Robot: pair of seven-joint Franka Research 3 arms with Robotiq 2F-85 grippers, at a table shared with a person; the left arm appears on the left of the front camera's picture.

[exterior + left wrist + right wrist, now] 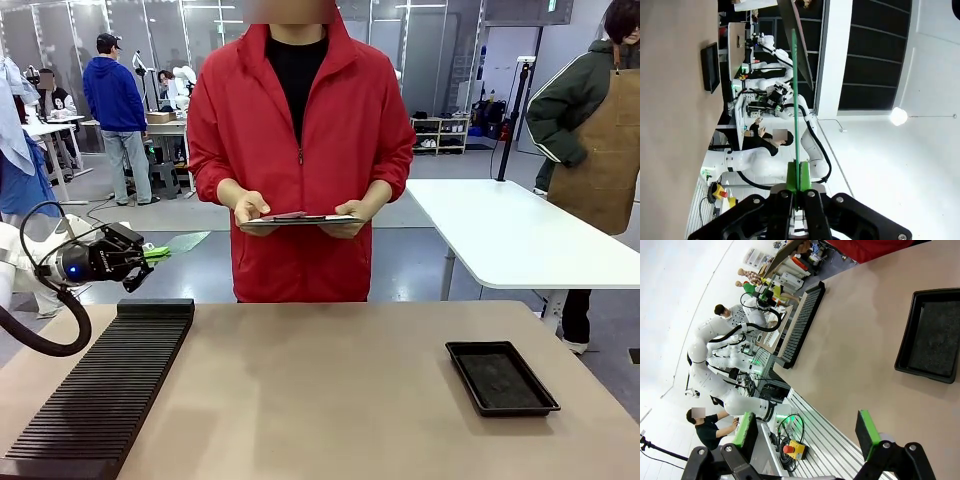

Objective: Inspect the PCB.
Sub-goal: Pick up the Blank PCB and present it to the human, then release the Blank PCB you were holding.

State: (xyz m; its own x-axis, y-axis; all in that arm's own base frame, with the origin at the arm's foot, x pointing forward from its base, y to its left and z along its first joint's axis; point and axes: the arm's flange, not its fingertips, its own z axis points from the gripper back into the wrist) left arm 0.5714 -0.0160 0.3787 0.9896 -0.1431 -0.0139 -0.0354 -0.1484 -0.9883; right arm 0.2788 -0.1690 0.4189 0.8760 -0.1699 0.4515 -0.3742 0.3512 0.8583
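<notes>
The PCB [186, 241] is a thin pale green board held out flat above the table's far left edge, with my left gripper [152, 254] shut on its near end. In the left wrist view the PCB [795, 100] shows edge-on as a green line rising from between the green pads [792, 178] of my left gripper [799, 176]. It points toward the person in the red jacket [300, 130], who stands at the far side looking down at a dark clipboard [300, 218] held in both hands. My right gripper [806, 432] stands open with nothing between its fingers.
A long black slotted rack [100, 390] lies along the table's left side, also the rack [802, 322] in the right wrist view. A shallow black tray [500, 378] sits at the right, seen too as the tray [930, 337]. A white table [500, 230] stands behind.
</notes>
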